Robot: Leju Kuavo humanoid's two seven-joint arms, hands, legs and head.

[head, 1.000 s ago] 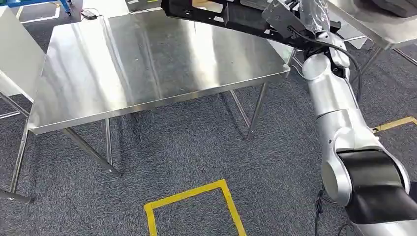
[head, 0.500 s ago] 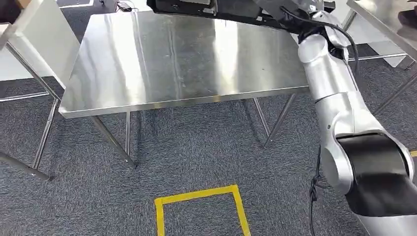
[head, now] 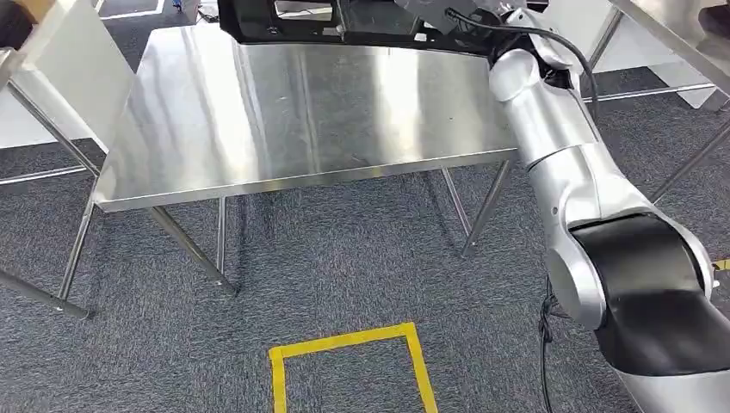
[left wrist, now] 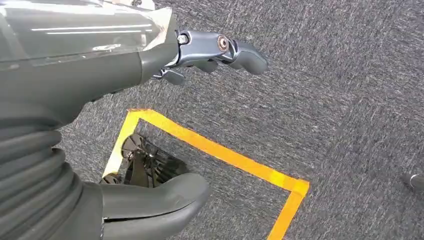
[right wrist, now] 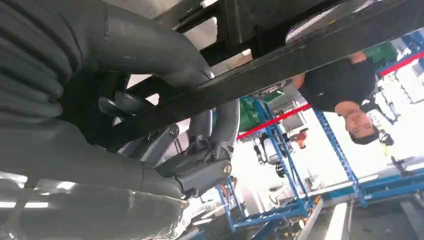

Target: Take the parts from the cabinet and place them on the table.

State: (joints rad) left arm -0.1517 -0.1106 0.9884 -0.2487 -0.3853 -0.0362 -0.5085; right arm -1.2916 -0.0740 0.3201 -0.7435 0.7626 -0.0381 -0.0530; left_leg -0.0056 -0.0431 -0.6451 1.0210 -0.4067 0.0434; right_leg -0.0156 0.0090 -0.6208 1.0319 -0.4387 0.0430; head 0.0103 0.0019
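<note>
Nearest the robot, a square of yellow tape marks the grey carpet, and the left hand hangs over that floor with nothing in it, thumb and fingers held apart. Further out, the silver right arm reaches forward and up past the near edge of the steel table. At its end the right hand has its fingers wrapped round a bar of the black part, a long, open frame of dark bars held over the far side of the table, seemingly just above the top rather than resting on it, though contact cannot be told from these views. The part looks rigid and probably moulded plastic or painted metal: stiff, not fragile, likely light to moderate in weight, but long enough that a grip near one end will let the free end sag or swing. A hold nearer its middle, on one of the straight bars, would balance it better. Beyond the table, a person in a dark shirt stands among blue racks.
</note>
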